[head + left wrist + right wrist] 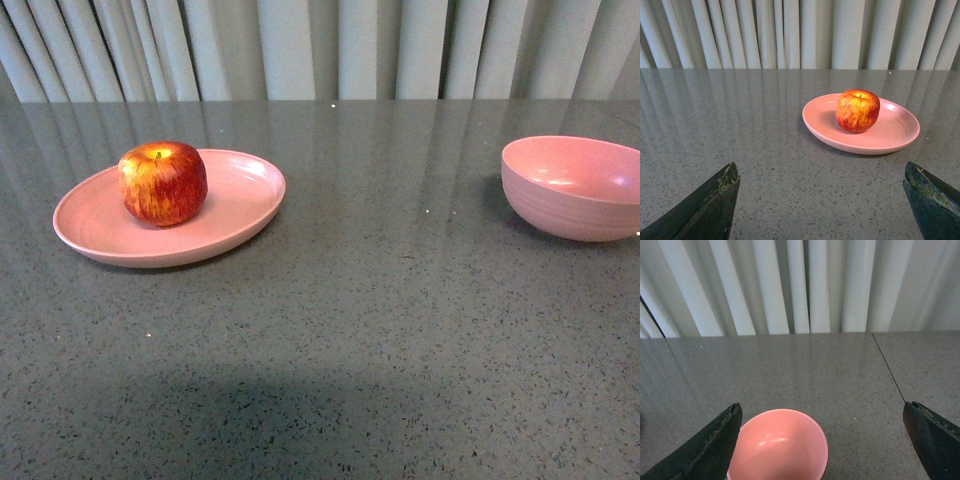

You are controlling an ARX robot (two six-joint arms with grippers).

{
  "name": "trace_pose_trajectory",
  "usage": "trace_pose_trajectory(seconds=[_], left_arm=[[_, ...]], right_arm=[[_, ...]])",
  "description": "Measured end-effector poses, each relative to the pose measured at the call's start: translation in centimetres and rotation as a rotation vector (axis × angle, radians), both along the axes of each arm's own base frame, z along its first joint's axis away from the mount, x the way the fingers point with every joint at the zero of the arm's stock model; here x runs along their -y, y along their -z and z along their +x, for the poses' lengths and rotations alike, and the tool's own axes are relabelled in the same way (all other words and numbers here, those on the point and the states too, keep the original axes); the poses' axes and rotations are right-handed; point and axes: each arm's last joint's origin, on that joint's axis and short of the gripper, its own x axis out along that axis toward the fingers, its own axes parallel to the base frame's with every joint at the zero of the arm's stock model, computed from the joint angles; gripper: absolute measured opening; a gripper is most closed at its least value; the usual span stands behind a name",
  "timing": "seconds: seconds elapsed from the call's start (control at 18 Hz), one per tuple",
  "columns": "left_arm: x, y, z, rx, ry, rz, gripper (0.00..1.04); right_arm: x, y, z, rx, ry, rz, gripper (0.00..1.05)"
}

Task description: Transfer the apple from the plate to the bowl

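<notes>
The red apple [162,182] with yellow streaks sits upright on the shallow pink plate [245,195] at the left of the grey table. The deep pink bowl [575,190] stands empty at the right. Neither gripper shows in the front view. In the left wrist view my left gripper [821,172] is open and empty, low over the table, short of the plate [895,135] and the apple [857,110]. In the right wrist view my right gripper [821,412] is open and empty above the bowl [780,447], which lies close to one finger [720,440].
The grey speckled table [380,330] runs back to a pale pleated curtain [320,45]. A thin dark seam [887,367] crosses the tabletop in the right wrist view. A dim shadow lies on the table's near edge [260,420].
</notes>
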Motion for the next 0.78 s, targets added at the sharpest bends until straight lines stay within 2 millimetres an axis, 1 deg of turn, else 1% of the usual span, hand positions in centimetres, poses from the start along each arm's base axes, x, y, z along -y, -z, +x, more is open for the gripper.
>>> trace_pose_trajectory(seconds=[0.11,0.17,0.22,0.28,0.33,0.44,0.55,0.78], left_arm=[[0.0,0.0,0.0,0.000,0.000,0.000,0.98],[0.0,0.0,0.0,0.000,0.000,0.000,0.98],[0.0,0.0,0.0,0.000,0.000,0.000,0.98],[0.0,0.0,0.0,0.000,0.000,0.000,0.98],[0.0,0.0,0.0,0.000,0.000,0.000,0.98],[0.0,0.0,0.0,0.000,0.000,0.000,0.98],[0.0,0.0,0.0,0.000,0.000,0.000,0.98],[0.0,0.0,0.0,0.000,0.000,0.000,0.98]], right_arm=[[0.5,-0.1,4.1,-0.093,0.000,-0.024,0.98],[0.9,0.3,6.1,-0.154,0.012,-0.036,0.98],[1.2,0.8,7.7,-0.200,0.025,-0.046,0.98],[1.6,1.5,9.0,-0.255,0.030,-0.050,0.98],[1.9,2.6,10.4,-0.319,0.037,-0.056,0.98],[2.2,4.7,11.9,-0.427,0.042,-0.054,0.98],[2.2,6.3,12.4,-0.495,0.037,-0.050,0.98],[1.7,7.9,12.9,-0.557,0.030,-0.032,0.98]])
